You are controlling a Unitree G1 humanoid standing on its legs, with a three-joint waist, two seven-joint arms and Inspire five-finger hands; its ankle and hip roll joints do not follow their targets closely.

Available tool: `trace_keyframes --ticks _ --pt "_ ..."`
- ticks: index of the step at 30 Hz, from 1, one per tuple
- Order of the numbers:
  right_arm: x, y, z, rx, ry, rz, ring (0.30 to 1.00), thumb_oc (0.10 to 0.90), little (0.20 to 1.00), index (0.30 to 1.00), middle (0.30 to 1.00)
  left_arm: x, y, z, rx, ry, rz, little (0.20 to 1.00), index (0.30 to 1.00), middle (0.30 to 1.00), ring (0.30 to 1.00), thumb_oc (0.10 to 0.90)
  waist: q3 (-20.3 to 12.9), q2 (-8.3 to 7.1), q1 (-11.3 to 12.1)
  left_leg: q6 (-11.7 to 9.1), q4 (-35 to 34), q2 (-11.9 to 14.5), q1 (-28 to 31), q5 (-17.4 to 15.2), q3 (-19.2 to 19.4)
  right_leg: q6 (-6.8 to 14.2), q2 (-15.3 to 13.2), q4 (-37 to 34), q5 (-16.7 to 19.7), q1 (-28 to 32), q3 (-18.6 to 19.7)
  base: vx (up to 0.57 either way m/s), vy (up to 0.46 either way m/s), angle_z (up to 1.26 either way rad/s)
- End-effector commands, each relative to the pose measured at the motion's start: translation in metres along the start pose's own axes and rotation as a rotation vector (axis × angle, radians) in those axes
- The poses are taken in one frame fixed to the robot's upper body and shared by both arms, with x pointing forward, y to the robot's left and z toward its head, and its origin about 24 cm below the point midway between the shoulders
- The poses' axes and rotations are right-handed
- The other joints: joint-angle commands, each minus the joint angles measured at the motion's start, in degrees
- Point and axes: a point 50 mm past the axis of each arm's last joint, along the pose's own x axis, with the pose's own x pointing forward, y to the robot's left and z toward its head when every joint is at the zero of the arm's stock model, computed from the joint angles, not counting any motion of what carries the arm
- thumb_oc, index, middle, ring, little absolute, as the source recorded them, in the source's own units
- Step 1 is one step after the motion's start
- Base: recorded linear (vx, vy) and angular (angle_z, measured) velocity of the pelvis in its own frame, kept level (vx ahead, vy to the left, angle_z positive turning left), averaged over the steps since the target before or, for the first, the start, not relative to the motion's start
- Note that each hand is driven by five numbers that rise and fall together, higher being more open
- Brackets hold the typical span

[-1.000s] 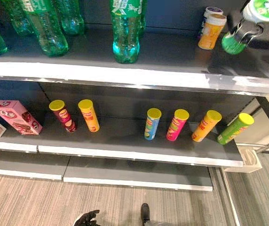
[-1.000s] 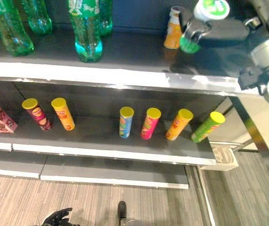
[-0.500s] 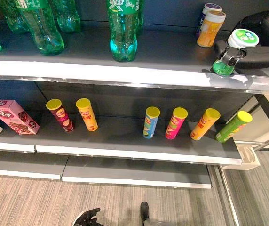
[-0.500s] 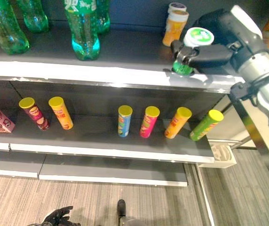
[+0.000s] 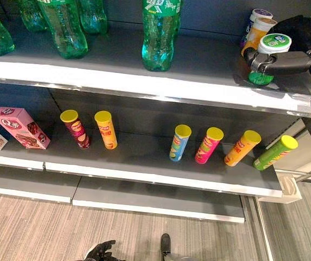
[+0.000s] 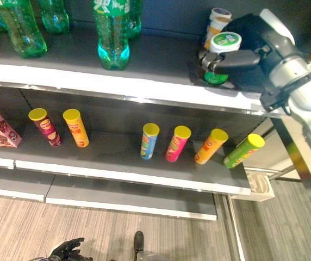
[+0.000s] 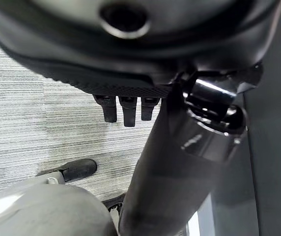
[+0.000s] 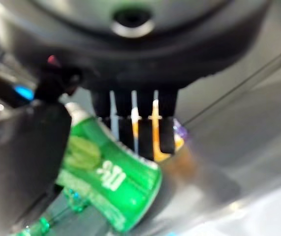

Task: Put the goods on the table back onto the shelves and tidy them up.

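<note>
Your robot's right arm is silver-grey and rounded, ending in a dark, bulky right hand [image 6: 242, 41] with black fingers; its black left hand [image 5: 101, 251] looks alike.

The upper shelf [image 5: 117, 57] is a dark, smooth, faintly glossy board that mirrors the goods on it, edged with a bright metallic strip. The green bottles [image 5: 160, 33] are clear glossy plastic that catches the light. The green cup [image 6: 222, 51], glossy with a smooth white lid, sits in the matt black right hand [image 6: 237, 58], whose wrist is smooth silver-grey casing. The snack tubes [image 5: 180, 142] on the lower shelf [image 5: 144, 157] have shiny printed wraps and smooth yellow plastic caps. The pink box [image 5: 20, 127] looks like printed cardboard. The floor [image 5: 36, 228] is grey, streaked, matt carpet. The left hand [image 7: 123, 105] has a finely textured black palm.
</note>
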Motion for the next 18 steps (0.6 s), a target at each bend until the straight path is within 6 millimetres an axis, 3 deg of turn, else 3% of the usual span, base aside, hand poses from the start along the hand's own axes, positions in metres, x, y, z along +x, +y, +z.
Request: trace_keyframes --ticks 1,10,11,12,13,18 --pt "0.005 -0.026 0.022 -0.026 -0.085 -0.08 0.3 0.4 0.3 0.3 0.3 -0.004 0.022 0.001 0.085 -0.021 0.042 0.9 0.9 0.9 0.9 0.8 -2.7 -2.23 1.0 -3.5 0.1 1.0 -3.1 0.0 0.6 7.5 -3.2 0.8 -7.2 6.1 -2.4 0.0 0.0 0.0" --pt "-0.003 -0.028 0.016 -0.038 -0.065 -0.086 0.3 0.4 0.3 0.3 0.3 -0.003 0.022 0.004 0.094 -0.032 0.04 0.9 0.9 0.9 0.9 0.8 -2.7 -2.32 0.3 -3.4 0.1 0.9 -2.9 -0.3 1.0 7.5 -3.3 0.8 -7.2 6.1 -2.3 0.0 0.0 0.0" --pt "-0.004 -0.029 0.014 -0.031 -0.064 -0.094 0.596 0.598 0.596 0.596 0.596 -0.003 0.022 0.004 0.094 -0.032 0.039 0.9 0.9 0.9 0.9 0.8 -2.6 -2.34 0.2 -3.4 0.1 0.9 -2.9 -0.3 1.0 7.5 -3.3 0.8 -7.2 6.2 -2.2 0.0 0.0 0.0" --pt "-0.005 -0.029 0.014 -0.024 -0.065 -0.101 0.78 0.72 0.78 0.78 0.78 -0.003 0.022 0.004 0.093 -0.03 0.04 0.9 0.9 0.9 0.9 0.8 -2.7 -2.29 0.2 -3.4 0.1 0.9 -2.8 -0.4 1.1 7.5 -3.3 0.8 -7.2 6.2 -2.2 0.0 0.0 0.0" --pt "-0.006 -0.03 0.013 -0.021 -0.064 -0.113 0.9 0.8 0.9 0.9 0.9 -0.003 0.022 0.004 0.094 -0.029 0.04 0.9 0.9 0.9 0.9 0.8 -2.7 -2.31 0.2 -3.4 0.1 0.9 -2.8 -0.4 1.1 7.5 -3.3 0.8 -7.2 6.3 -2.2 0.0 0.0 0.0" --pt "-0.008 -0.039 0.011 0.001 -0.063 -0.174 0.9 0.8 0.9 0.9 0.9 -0.003 0.023 0.005 0.083 -0.034 0.041 0.9 0.9 0.9 0.9 0.8 -2.7 -2.32 0.2 -3.3 0.1 0.9 -2.5 -0.6 1.4 7.6 -3.2 0.8 -7.3 6.5 -2.0 0.0 0.0 0.0"
